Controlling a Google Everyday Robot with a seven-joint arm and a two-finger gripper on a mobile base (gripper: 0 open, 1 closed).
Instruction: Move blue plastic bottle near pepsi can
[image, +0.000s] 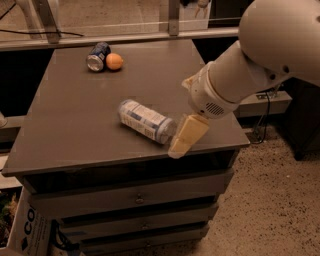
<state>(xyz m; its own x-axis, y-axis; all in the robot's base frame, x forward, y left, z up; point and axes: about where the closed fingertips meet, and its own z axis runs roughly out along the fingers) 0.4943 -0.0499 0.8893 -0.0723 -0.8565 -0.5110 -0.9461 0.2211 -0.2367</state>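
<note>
Blue plastic bottle (146, 120) lies flat, pale-labelled, tool (183, 140) beside it.

Cream gripper (182, 142) beside blue-and-white bottle (145, 120); navy can (97, 56); orange fruit (114, 61).

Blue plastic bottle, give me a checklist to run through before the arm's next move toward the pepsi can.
1. The blue plastic bottle lies on its side mid-table, in view: ok.
2. The pepsi can is located, on its side at the far left, beside the orange: ok.
3. The gripper is at the bottle's right end, near the table's front edge: ok.
4. Bottle held by the gripper: not ok, gripper open.
5. Bottle near the can: not ok, well apart.
</note>
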